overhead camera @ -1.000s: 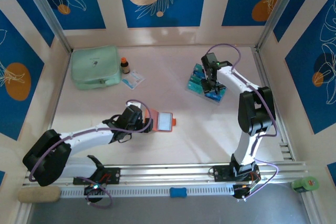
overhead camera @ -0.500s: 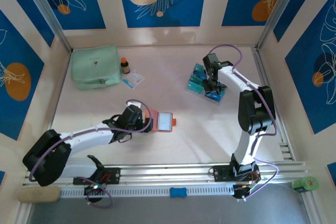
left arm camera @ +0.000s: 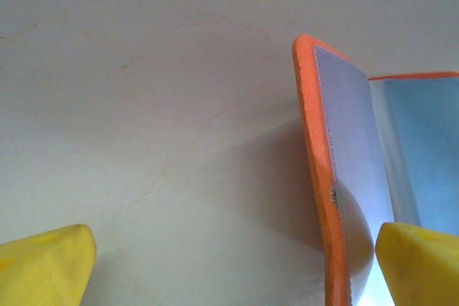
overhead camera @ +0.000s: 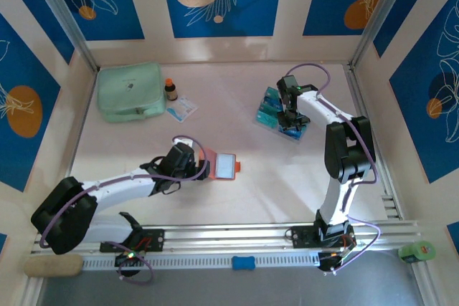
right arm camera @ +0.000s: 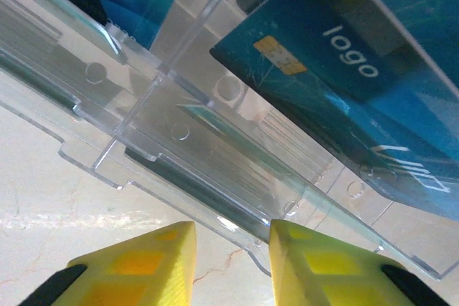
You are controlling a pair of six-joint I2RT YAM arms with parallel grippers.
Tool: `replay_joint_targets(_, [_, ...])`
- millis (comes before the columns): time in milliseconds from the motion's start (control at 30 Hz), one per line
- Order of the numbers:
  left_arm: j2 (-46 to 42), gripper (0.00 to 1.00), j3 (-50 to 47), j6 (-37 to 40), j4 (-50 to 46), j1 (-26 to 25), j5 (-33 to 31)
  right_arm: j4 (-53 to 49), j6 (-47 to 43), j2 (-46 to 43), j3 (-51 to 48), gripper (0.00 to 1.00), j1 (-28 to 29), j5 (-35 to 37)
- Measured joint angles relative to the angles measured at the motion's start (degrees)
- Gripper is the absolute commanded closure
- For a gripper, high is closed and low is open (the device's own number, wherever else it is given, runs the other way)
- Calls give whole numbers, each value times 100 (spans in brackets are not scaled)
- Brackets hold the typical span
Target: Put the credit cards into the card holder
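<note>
The orange-red card holder [overhead camera: 226,165] lies open on the table, pale pockets up. My left gripper [overhead camera: 203,170] is at its left side. In the left wrist view one flap of the card holder [left arm camera: 348,155] stands on edge between the yellow fingers, close to the right one; this gripper [left arm camera: 233,249] is open wide. Teal and blue credit cards [overhead camera: 276,109] stand in a clear plastic rack [overhead camera: 267,122]. My right gripper [overhead camera: 289,115] hangs over the rack. In the right wrist view a teal card [right arm camera: 344,69] reads "logo", and the gripper [right arm camera: 232,249] is open narrowly at the rack's [right arm camera: 179,134] front lip.
A mint-green zip pouch [overhead camera: 129,91] lies at the back left, with a small brown bottle [overhead camera: 170,89] and a white-and-blue packet [overhead camera: 183,107] beside it. Frame posts and patterned walls close in the table on three sides.
My right gripper has shifted slightly toward the front over the card rack. The left arm and the card holder have not moved.
</note>
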Motion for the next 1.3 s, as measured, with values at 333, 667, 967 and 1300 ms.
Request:
replay_joint_targets(333, [68, 0, 2, 0, 42, 0, 2, -304, 66, 0, 61, 75, 240, -236])
replay_joint_targets(667, [68, 0, 0, 0, 42, 0, 2, -308, 133, 76, 79, 71, 431, -356])
replay_joint_targets(967, [68, 0, 0, 0, 42, 0, 4, -321, 61, 267, 142, 71, 501, 11])
replay_joint_targets(1300, [68, 0, 2, -2, 44, 0, 4, -328, -70, 450, 149, 72, 654, 610])
